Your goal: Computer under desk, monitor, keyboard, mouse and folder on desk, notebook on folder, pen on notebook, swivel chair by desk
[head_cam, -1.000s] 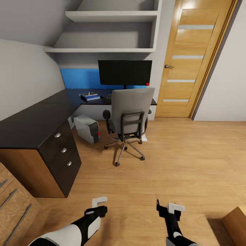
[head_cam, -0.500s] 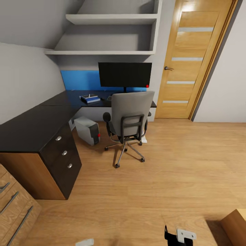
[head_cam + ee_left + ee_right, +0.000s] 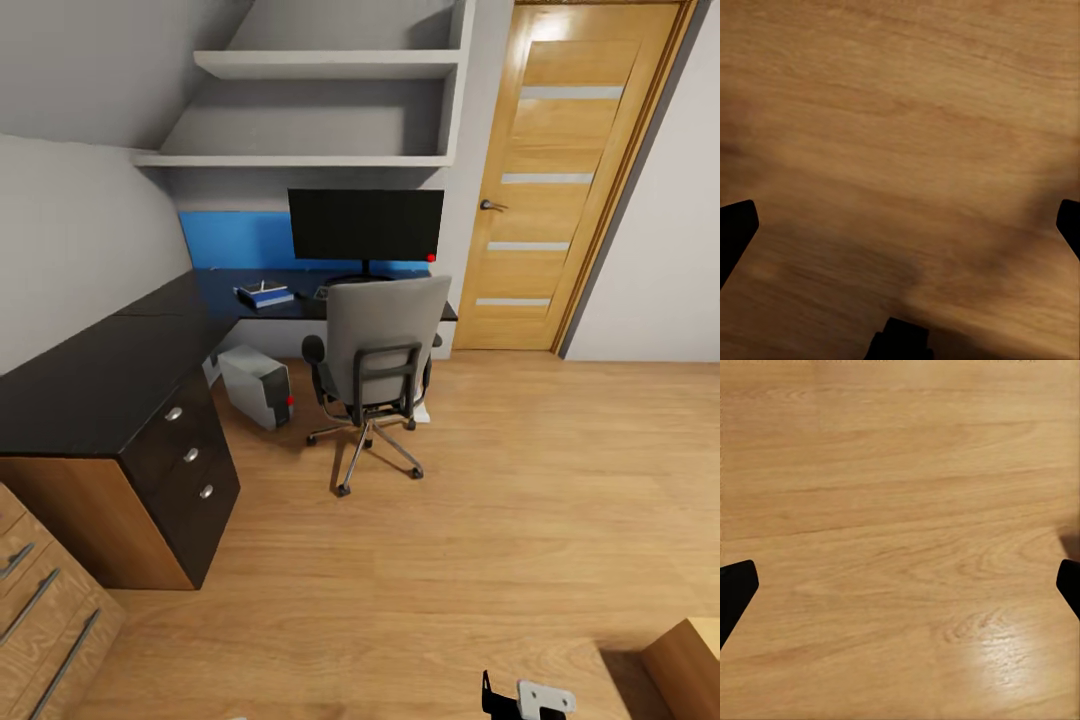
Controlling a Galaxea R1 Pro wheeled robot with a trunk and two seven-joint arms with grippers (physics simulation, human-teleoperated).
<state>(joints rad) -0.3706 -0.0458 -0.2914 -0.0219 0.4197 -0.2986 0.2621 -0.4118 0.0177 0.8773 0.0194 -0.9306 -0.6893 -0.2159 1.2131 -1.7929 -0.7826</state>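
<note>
The black monitor (image 3: 366, 225) stands on the dark L-shaped desk (image 3: 110, 370) against the far wall. A blue and white notebook (image 3: 264, 294) lies on the desk left of the monitor. The grey swivel chair (image 3: 378, 345) faces the desk with its back to me, hiding its seat and part of the desk front. The grey computer tower (image 3: 256, 386) stands on the floor beside the desk's drawers. Over bare wood floor my left gripper (image 3: 900, 225) is open. My right gripper (image 3: 900, 585) is open too, and it sits low at the head view's bottom edge (image 3: 525, 697).
A wooden door (image 3: 560, 180) is right of the desk, with white shelves (image 3: 320, 110) above the monitor. A wooden drawer unit (image 3: 40, 620) is at near left and a wooden box corner (image 3: 690, 660) at near right. A small white thing (image 3: 421, 408) lies by the chair's base.
Both arms have dropped toward the bottom of the head view; the left gripper has left it and the right shows lower. The whole picture shifted slightly, so the camera moved.
</note>
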